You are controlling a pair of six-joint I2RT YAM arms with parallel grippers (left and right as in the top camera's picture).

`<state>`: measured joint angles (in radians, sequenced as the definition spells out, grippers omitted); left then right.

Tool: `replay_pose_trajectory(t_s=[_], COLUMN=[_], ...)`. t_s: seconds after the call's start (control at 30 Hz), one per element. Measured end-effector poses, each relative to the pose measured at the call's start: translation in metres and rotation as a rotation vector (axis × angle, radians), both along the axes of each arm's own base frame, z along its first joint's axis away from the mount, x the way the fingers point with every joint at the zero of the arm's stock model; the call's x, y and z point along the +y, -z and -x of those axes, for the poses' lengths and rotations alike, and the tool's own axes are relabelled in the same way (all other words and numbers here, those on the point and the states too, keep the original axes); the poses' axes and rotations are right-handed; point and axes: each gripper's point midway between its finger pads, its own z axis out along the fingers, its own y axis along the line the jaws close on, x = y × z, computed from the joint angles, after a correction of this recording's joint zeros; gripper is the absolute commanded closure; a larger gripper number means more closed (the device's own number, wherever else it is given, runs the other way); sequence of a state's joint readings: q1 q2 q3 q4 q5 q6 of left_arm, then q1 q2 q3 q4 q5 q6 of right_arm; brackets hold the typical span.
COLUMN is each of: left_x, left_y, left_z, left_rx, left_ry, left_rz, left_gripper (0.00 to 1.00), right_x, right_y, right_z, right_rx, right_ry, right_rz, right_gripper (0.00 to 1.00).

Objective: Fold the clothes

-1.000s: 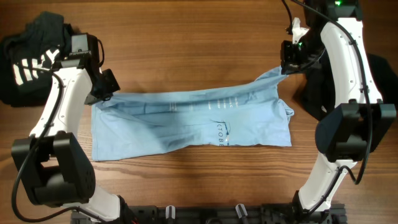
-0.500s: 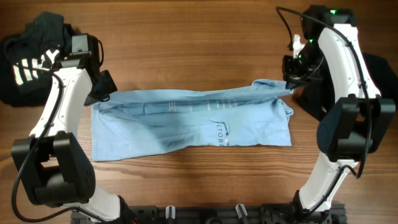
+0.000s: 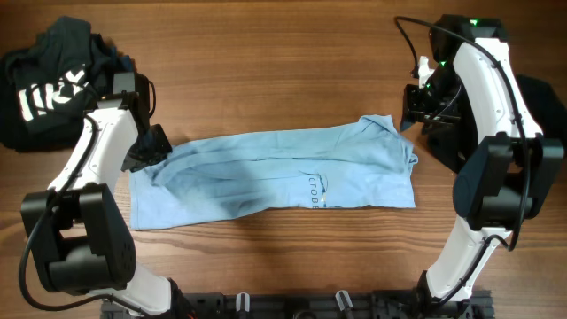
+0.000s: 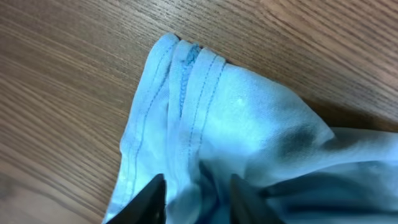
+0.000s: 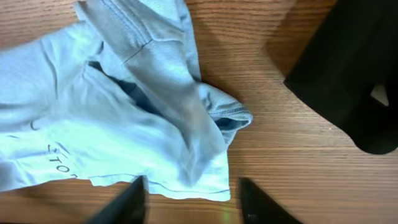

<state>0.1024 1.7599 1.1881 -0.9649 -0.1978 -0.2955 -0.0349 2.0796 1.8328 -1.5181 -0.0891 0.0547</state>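
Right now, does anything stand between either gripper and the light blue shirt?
Nothing visible does. The left gripper is right over the light blue shirt's left hem, and the right gripper is over its right end, both open. The black garment far left and the black cloth far right lie off to the sides.

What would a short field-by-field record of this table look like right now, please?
blue shirt: lying in a long wrinkled band across the table
left tool: open, low over the shirt's left corner
right tool: open, above the shirt's right edge
black garment: bunched at the far left, white lettering showing
dark cloth: right of the shirt, apart from it
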Motion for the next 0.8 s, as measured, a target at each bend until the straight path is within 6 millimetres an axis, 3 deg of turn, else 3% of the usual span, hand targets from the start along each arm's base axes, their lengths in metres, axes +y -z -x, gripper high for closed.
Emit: replay_pose_trajectory(t_s=[0.27, 0.47, 0.8], left_x=[0.004, 0.012, 0.01], left_y=[-0.001, -0.003, -0.003], left_z=[-0.003, -0.012, -0.017], left_rx=[-0.012, -0.049, -0.071], left_ry=[-0.002, -0.003, -0.004], left_rz=[-0.02, -0.072, -0.051], left_gripper=[0.5, 0.49, 0.5], right_x=[0.0, 0.0, 0.035], right_y=[0.001, 0.002, -0.001], right_z=[-0.007, -0.015, -0.028], right_rx=[-0.029, -0.064, -0.144], right_ry=[0.0, -0.015, -0.138], right_rz=[0.002, -0.006, -0.19], right_gripper=[0.43, 0.46, 0.46])
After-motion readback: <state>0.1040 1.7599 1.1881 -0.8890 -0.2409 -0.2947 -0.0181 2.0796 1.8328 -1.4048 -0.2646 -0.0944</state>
